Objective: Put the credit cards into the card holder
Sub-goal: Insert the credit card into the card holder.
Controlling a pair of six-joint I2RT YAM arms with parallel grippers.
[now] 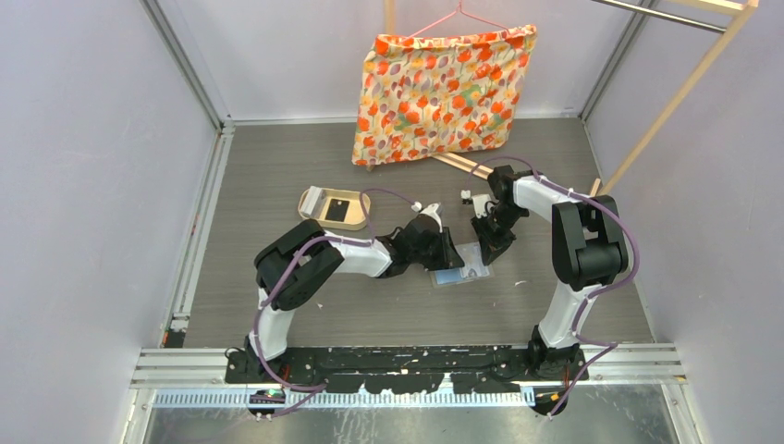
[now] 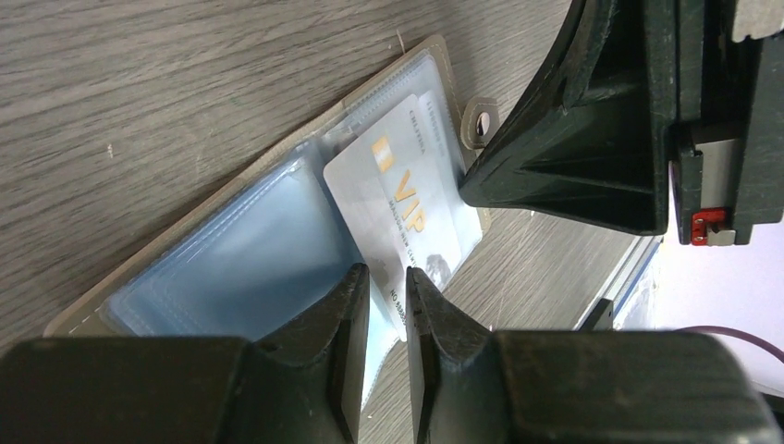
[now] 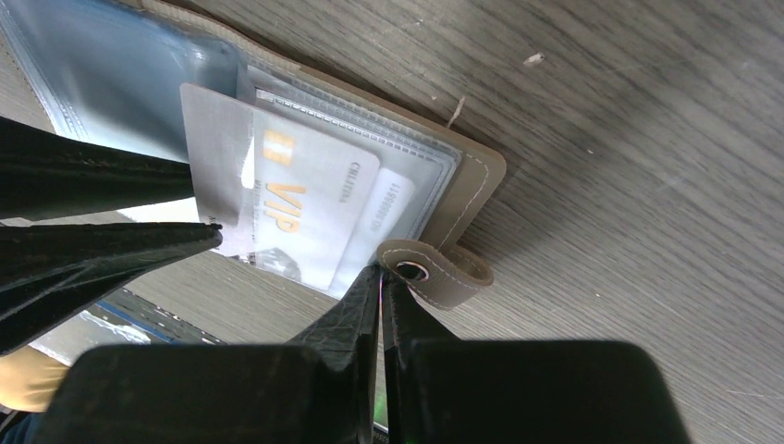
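Observation:
The card holder (image 1: 462, 276) lies open on the wood table, its clear pockets (image 2: 231, 250) facing up inside a tan-grey cover (image 3: 473, 185). A white credit card marked VIP (image 2: 398, 199) (image 3: 305, 203) sits partly inside one pocket, over another pale card (image 3: 388, 208). My left gripper (image 2: 388, 275) (image 1: 455, 259) is a narrow gap open, and the VIP card's outer end lies between its tips. My right gripper (image 3: 382, 273) (image 1: 488, 252) is shut on the holder's edge beside the snap tab (image 3: 434, 273). A black credit card (image 1: 338, 209) lies in the tan tray (image 1: 314, 199).
A flowered cloth (image 1: 439, 88) hangs on a hanger at the back. A wooden rack (image 1: 666, 102) leans at the back right, with wooden slats (image 1: 462, 166) on the table below the cloth. Walls close in on the left and right.

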